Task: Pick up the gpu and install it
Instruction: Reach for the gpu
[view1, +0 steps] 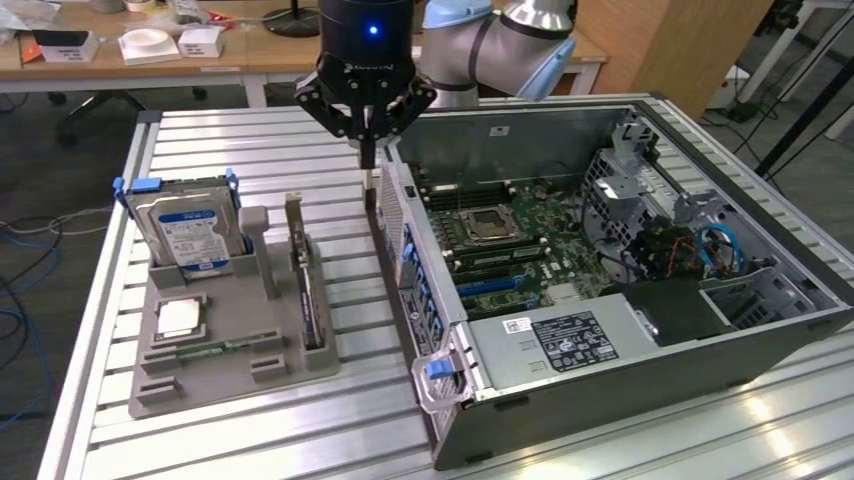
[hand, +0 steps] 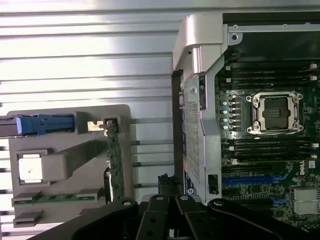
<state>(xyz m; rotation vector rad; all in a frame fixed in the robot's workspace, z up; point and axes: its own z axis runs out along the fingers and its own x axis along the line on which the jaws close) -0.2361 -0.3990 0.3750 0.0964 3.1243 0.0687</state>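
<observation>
Worktop (view1: 240, 440): slatted aluminium, carrying a grey tray (view1: 200, 390) on the exterior view's left and an open PC case (view1: 601, 410) on its right.

Nearest on the tray: a memory stick (view1: 214, 350) lies flat across the front. Just behind it a CPU (view1: 180, 318) lies flat in its pocket.

The gpu (view1: 308, 295) is in the tray. It stands on its long edge in the slot along the tray's side closest to the case. In the wrist view I see it edge-on, green board up, with the metal bracket at one end. Nothing is touching it.

Case, near end: a power supply (view1: 567, 340) with a black-and-white label, and a blue latch (view1: 438, 368) on the wall facing the tray. Further in are the motherboard (view1: 541, 250) and an empty CPU socket (view1: 487, 225).

At the back of the tray a hard drive (view1: 187, 230) with a blue-white label stands upright.

Beyond that are the jaws: closed and holding nothing. They point straight down over the bare strip of worktop between tray and case, close to the far end of the case wall. I cannot tell whether the tips touch that wall. They are well apart from the gpu.

Farthest back: the arm (view1: 514, 40) bends in from behind the case, and a desk (view1: 120, 72) with small white boxes stands past the worktop.
</observation>
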